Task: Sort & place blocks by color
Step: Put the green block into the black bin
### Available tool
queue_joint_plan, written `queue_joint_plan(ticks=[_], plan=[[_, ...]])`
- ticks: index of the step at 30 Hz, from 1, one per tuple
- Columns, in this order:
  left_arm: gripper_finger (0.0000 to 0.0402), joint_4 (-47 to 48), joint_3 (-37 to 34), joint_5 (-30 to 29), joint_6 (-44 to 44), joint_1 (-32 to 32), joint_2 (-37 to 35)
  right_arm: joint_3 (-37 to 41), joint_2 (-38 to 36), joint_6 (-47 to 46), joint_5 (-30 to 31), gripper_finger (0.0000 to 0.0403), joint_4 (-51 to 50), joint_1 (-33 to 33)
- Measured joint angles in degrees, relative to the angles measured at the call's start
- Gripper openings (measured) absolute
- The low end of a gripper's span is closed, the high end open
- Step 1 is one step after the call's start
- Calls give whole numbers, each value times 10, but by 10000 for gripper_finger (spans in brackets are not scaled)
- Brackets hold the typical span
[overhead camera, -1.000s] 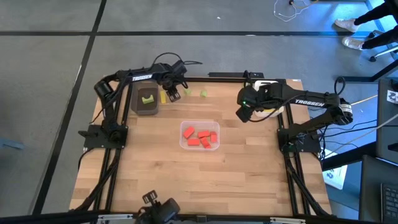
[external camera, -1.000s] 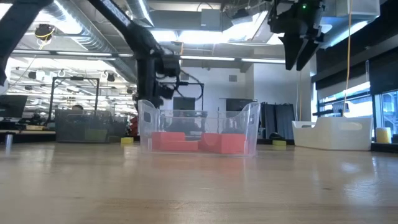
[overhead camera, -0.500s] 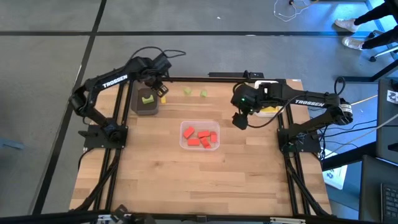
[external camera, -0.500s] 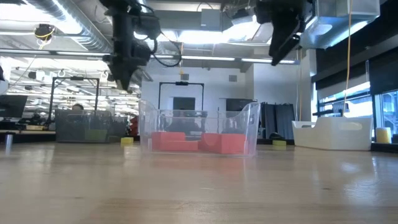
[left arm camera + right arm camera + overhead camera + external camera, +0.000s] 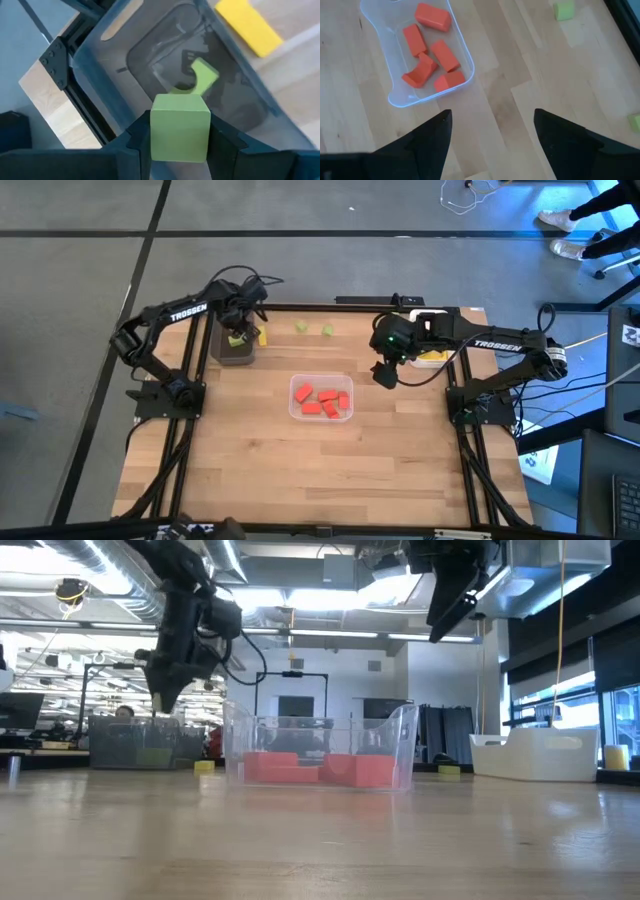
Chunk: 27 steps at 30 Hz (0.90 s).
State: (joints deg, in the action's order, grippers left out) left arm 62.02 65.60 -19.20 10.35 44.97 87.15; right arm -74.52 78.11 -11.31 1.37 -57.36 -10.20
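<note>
My left gripper (image 5: 239,323) hangs over the dark grey tray (image 5: 222,352) at the far left, shut on a light green cube (image 5: 180,127). A green arch-shaped block (image 5: 204,76) lies in that tray (image 5: 105,60), and a yellow block (image 5: 248,25) lies on the table beside it. Two more green blocks (image 5: 301,327) (image 5: 327,331) sit near the far edge. Several red blocks (image 5: 431,54) lie in the clear tray (image 5: 296,409) at mid-table. My right gripper (image 5: 492,145) hovers open, to the right of the clear tray (image 5: 465,82), high above the table (image 5: 445,620). My left gripper pinches the green cube by two opposite side faces (image 5: 151,135), one finger (image 5: 131,145) on each. The fingers come from above, pointing down. The cube is lifted clear over the dark grey tray, its top face level.
A white tray (image 5: 540,755) stands at the far right, partly under my right arm (image 5: 470,340); yellow shows in it in the high view. Bare wood lies in front of the clear tray toward the near edge. Metal frame legs flank both sides of the table.
My left gripper has risen from beside the green blocks at the far edge and swung toward the table's left, carrying the green cube, and now hangs over the dark grey tray. My right gripper has shifted a little toward the clear tray and stayed open.
</note>
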Motion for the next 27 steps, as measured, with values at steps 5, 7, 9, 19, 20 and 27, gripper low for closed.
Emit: queue_joint_plan(ticks=[5,7,9,19,20,27], plan=[[158,-30,-25,2,-32,4,0,0,0,0,0,281,3,0],[174,-34,-26,1,-32,4,0,0,0,0,0,281,4,0],[181,-38,-26,1,-33,4,0,0,0,0,0,281,4,0],[184,-151,-26,65,-65,-17,-5,0,0,27,0,281,6,0],[184,-173,-26,94,-74,-19,-4,0,0,29,0,281,6,0],[185,-317,-26,202,-96,-43,36,0,0,29,0,281,9,0]])
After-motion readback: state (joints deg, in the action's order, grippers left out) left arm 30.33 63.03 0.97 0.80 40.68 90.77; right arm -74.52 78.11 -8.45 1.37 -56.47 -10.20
